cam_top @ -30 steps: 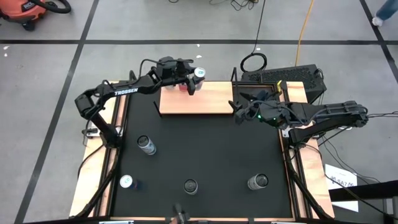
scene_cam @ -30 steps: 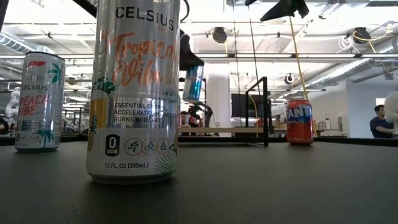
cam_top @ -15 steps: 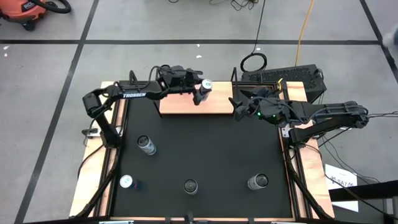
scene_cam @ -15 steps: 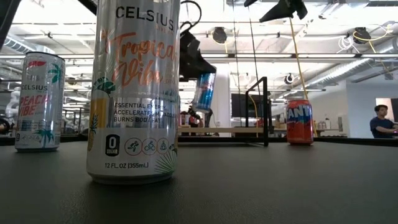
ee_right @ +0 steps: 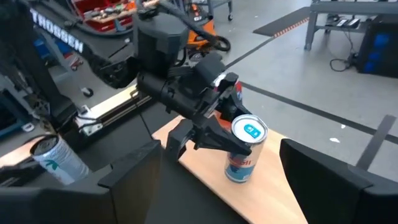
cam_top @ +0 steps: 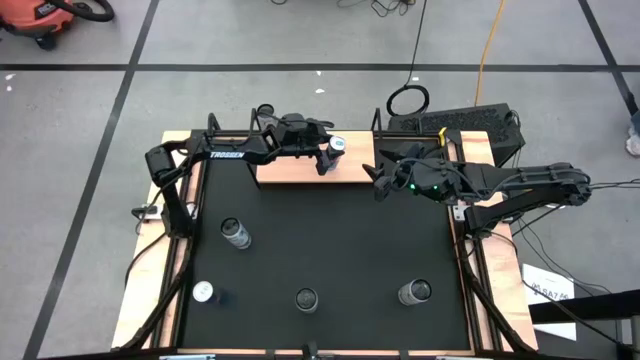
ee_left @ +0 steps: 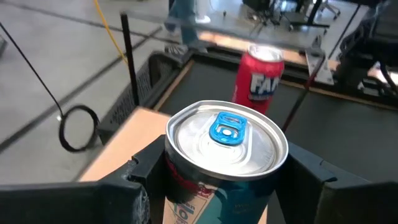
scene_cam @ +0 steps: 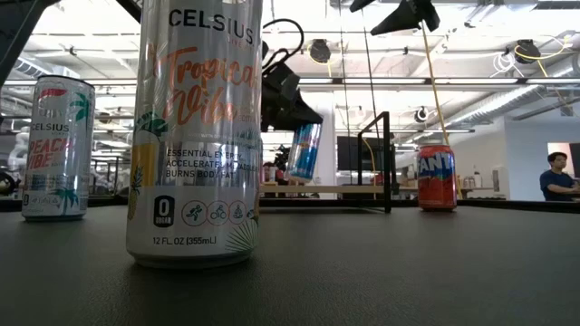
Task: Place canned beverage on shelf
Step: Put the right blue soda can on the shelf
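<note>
My left gripper [cam_top: 326, 157] is shut on a blue and silver can [scene_cam: 304, 150] over the right half of the shelf, a light wooden board [cam_top: 295, 170] with black posts [scene_cam: 387, 161] at the mat's far edge. The can tilts, and its bottom is close above the board [ee_right: 273, 186]. Its silver top with a blue tab shows in the left wrist view [ee_left: 226, 133]. My right gripper [cam_top: 380, 182] is open and empty, just right of the shelf's right end, pointing at the can. My left gripper pinches the can's upper wall just below the rim [ee_left: 177, 171] between its two fingers [ee_left: 146, 171], one on each side. The fingers come from the table's left, slanting down [ee_right: 208, 140]. The can hangs tilted, top toward the table's right, just over the board.
Several other cans stand on the black mat [cam_top: 340, 240]: one at the left [cam_top: 237, 233] and three along the near edge [cam_top: 205, 292], [cam_top: 305, 298], [cam_top: 415, 292]. A red Fanta can [scene_cam: 436, 178] stands right of the shelf's post. A person [scene_cam: 555, 177] is far behind.
My left gripper has gone toward the table's right edge and down, carrying the can from high above the shelf's middle to just over its right half. The can has stayed tilted in the hold.
</note>
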Available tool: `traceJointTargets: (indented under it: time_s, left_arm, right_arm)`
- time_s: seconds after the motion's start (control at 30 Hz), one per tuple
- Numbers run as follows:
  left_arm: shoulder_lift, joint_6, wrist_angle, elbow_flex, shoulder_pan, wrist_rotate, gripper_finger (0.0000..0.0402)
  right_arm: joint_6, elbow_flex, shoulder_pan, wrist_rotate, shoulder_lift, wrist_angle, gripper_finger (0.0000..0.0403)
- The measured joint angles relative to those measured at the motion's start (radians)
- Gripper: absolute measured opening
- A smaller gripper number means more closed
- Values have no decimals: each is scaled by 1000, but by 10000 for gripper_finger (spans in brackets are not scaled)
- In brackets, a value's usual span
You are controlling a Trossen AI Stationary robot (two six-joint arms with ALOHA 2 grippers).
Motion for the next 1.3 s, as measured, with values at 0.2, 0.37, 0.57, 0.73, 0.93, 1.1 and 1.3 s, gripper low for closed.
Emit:
traceJointTargets:
  time_s: [0.2,0.37,0.57,0.73,0.93,1.1,1.3]
  left_arm:
    - [0,0,-8,0,0,12,233]
    - [-1,0,-6,0,3,12,286]
    - [-18,0,-38,0,9,11,319]
    - [-64,1,-196,41,13,-10,322]
    - [-66,2,-338,112,13,-10,322]
    - [-66,1,-355,114,7,-10,322]
    - [-66,1,-369,114,-8,-10,322]
  right_arm:
    - [7,0,0,-15,18,-1,313]
    - [7,0,0,-15,19,-1,313]
    - [7,0,0,-15,19,-1,313]
    - [8,0,0,-14,19,-1,314]
    - [7,0,0,-15,19,-1,314]
    - [6,0,0,-14,19,-2,314]
    - [6,0,0,-14,19,-2,314]
